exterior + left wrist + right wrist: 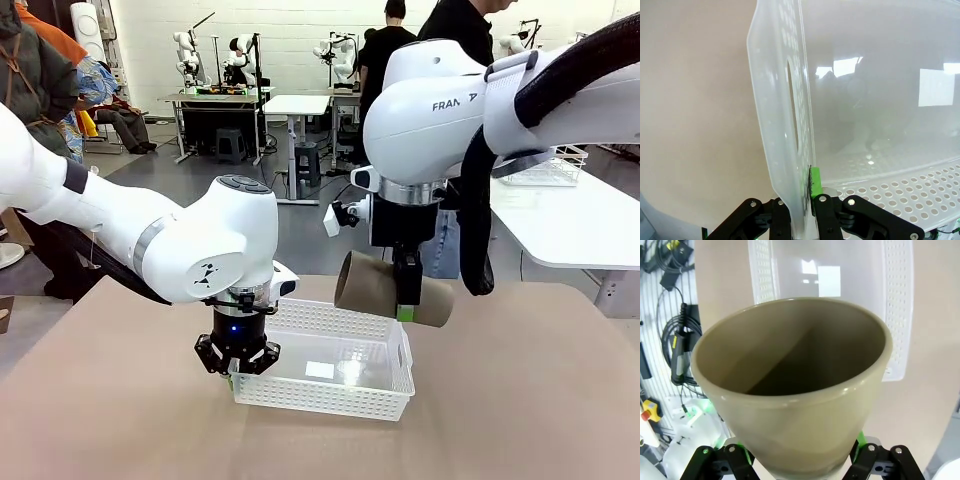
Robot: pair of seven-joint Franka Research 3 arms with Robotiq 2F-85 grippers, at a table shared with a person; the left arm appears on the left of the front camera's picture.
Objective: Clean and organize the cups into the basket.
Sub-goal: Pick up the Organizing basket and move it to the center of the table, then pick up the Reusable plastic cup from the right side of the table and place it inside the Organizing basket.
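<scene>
A white perforated basket sits on the brown table. My left gripper is shut on its left end wall. In the left wrist view that wall, with its cut-out handle, stands between the green pads of the left gripper. A tan cup hangs on its side just above the basket's far right corner, and my right gripper is shut on it. In the right wrist view the cup opens toward the camera with the right gripper clamped round it. The basket lies beyond.
A person in dark clothes stands beyond the far edge, behind my right arm. A white side table at the right carries a wire basket. Bare brown tabletop spreads around the basket.
</scene>
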